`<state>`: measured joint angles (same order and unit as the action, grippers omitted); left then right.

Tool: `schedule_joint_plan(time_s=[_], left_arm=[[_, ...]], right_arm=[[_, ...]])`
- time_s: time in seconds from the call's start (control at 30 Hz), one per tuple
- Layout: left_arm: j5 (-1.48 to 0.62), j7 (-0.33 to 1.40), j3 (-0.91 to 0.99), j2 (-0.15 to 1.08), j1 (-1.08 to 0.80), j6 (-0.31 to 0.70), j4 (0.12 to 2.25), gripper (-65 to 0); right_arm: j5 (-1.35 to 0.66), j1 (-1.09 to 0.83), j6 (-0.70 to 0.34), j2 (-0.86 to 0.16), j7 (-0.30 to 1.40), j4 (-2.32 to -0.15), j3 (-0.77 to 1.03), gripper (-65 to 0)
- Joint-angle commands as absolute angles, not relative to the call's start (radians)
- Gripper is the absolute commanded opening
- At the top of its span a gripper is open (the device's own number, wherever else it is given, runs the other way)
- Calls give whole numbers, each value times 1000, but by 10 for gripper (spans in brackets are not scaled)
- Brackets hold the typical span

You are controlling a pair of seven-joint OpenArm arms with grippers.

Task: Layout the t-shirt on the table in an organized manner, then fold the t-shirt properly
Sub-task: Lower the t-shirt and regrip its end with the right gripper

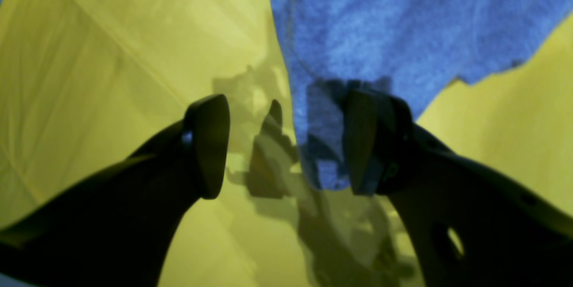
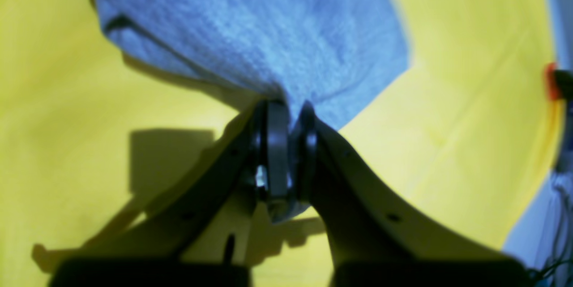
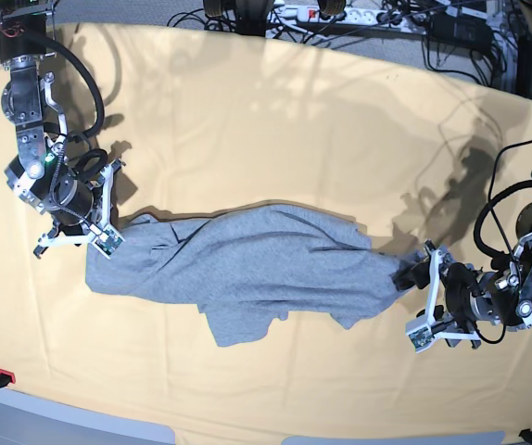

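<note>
Laying-out is the step in hand, judging by the rumpled grey t-shirt (image 3: pixel 247 264) stretching across the middle of the yellow-clothed counter (image 3: pixel 275 120). Right tool (image 2: pixel 288 143) is pinching one end of the shirt between nearly closed jaws. Left tool (image 1: pixel 286 143) is standing wide at the opposite end, with a tongue of fabric lying between its jaws but not gripped. Next, the left tool probably needs closing on that edge so both arms can pull the shirt flat.
</note>
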<state>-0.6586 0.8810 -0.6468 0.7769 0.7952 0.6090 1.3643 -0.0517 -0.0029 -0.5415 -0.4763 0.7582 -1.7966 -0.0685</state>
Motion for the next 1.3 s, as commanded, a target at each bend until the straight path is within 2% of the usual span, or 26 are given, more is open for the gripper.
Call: schedule_joint_plan(time_s=[0.0,0.07,0.1,0.2,0.23,0.3,0.43,0.87,1.27], left_arm=[[-665,870,-633,790,827,612,1374,-247],[-668,870,-633,790,826,611,1374,-247],[-668,870,-633,790,827,611,1374,-247],[-668,870,-633,790,826,611,1374,-247],[-668,870,-633,790,826,611,1374,-247],[-668,869,-633,790,827,611,1374,-247],[-668,869,-633,790,826,611,1374,-247],[-668,869,-633,790,826,611,1374,-247],[-715,888,-633,815,826,611,1374,-247]], right_arm=[[-63,15,-535,-492,763,-1832,-59,-650],[-111,14,-559,-496,781,-1854,-59,-650],[-130,14,-579,-496,784,-1855,-59,-626],[-191,13,-595,-496,783,-1855,-59,-441],[-204,14,-590,-496,783,-1855,-59,-407],[-209,14,-580,-496,783,-1855,-59,-432],[-202,14,-579,-496,783,-1855,-59,-650],[-174,14,-591,-496,784,-1855,-59,-650],[-103,14,-402,-499,847,-1966,-58,-650]])
